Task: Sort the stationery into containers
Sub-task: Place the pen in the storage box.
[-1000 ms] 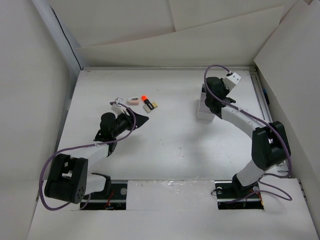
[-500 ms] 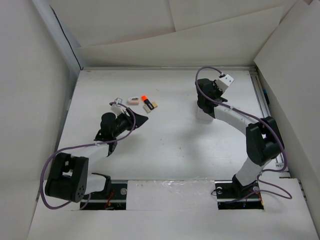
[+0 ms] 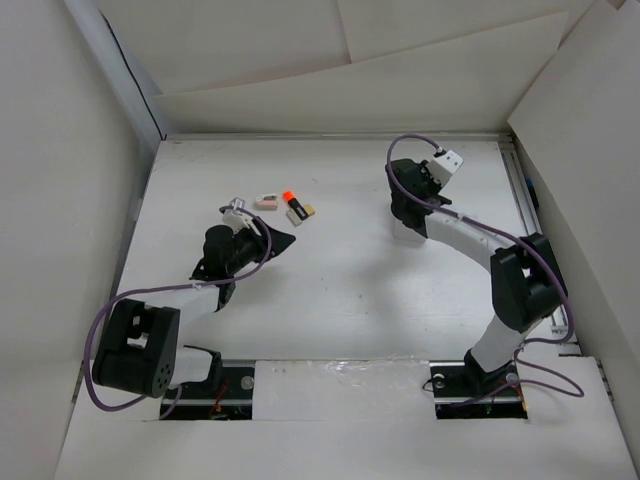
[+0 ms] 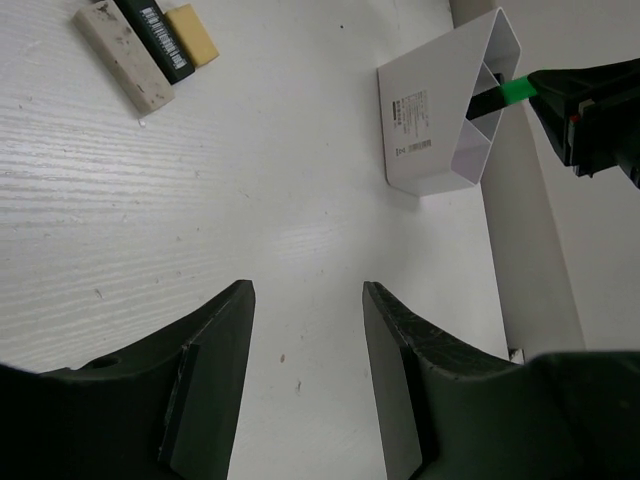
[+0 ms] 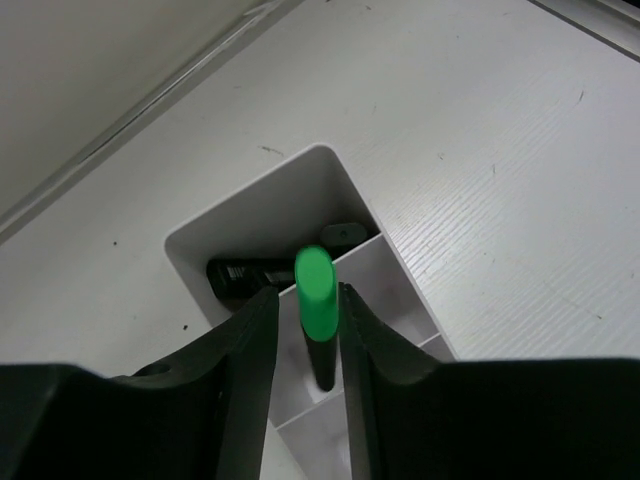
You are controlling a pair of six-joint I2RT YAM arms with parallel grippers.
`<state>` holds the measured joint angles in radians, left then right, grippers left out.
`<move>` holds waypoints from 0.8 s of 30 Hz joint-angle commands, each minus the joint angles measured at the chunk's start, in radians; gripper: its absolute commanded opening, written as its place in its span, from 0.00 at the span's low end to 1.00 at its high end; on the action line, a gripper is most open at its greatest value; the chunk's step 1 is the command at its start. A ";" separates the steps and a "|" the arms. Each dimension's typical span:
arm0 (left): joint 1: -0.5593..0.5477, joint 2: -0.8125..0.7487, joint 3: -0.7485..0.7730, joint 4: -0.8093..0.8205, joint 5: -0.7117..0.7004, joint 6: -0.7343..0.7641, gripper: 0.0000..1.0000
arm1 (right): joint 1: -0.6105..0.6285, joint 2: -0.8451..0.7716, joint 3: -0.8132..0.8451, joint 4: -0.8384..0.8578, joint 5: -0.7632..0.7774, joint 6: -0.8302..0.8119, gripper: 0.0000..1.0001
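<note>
The white container (image 3: 407,226) lies under my right gripper (image 3: 405,203). In the right wrist view a green-ended black marker (image 5: 318,300) stands between the fingers with its lower end in a compartment of the container (image 5: 390,262). It touches the right finger, and a gap shows at the left finger; the jaws are slightly apart. Another black marker (image 5: 238,276) lies in the far compartment. My left gripper (image 3: 283,240) is open and empty. Ahead of it lie a pink eraser (image 3: 266,202), an orange-ended marker (image 3: 291,206) and a beige block (image 3: 309,210).
The left wrist view shows a grey-beige eraser (image 4: 126,68), a black marker body (image 4: 158,40) and a yellow block (image 4: 192,34) at upper left. The container (image 4: 435,125) and the green marker end (image 4: 515,90) show at upper right. White walls enclose the table.
My right gripper has shifted left and turned over the container, carrying the green-ended marker down into a compartment. The left arm has barely moved.
</note>
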<state>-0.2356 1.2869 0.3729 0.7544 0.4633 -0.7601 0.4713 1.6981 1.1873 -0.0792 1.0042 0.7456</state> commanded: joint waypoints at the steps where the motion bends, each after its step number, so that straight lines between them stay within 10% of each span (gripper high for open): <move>1: -0.002 -0.001 0.026 0.016 -0.009 0.019 0.44 | 0.033 0.002 0.015 -0.031 -0.003 0.015 0.38; 12: -0.002 0.008 0.044 -0.043 -0.075 0.048 0.44 | 0.069 -0.115 -0.020 -0.062 -0.053 0.026 0.50; 18: -0.002 0.026 0.092 -0.147 -0.202 0.096 0.33 | 0.110 -0.285 -0.121 0.022 -0.278 -0.031 0.07; 24: -0.135 0.074 0.243 -0.375 -0.467 0.130 0.32 | 0.147 -0.365 -0.186 0.035 -0.427 -0.061 0.01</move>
<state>-0.3180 1.3380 0.5259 0.4950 0.1566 -0.6762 0.6010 1.3537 1.0222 -0.0856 0.6956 0.7109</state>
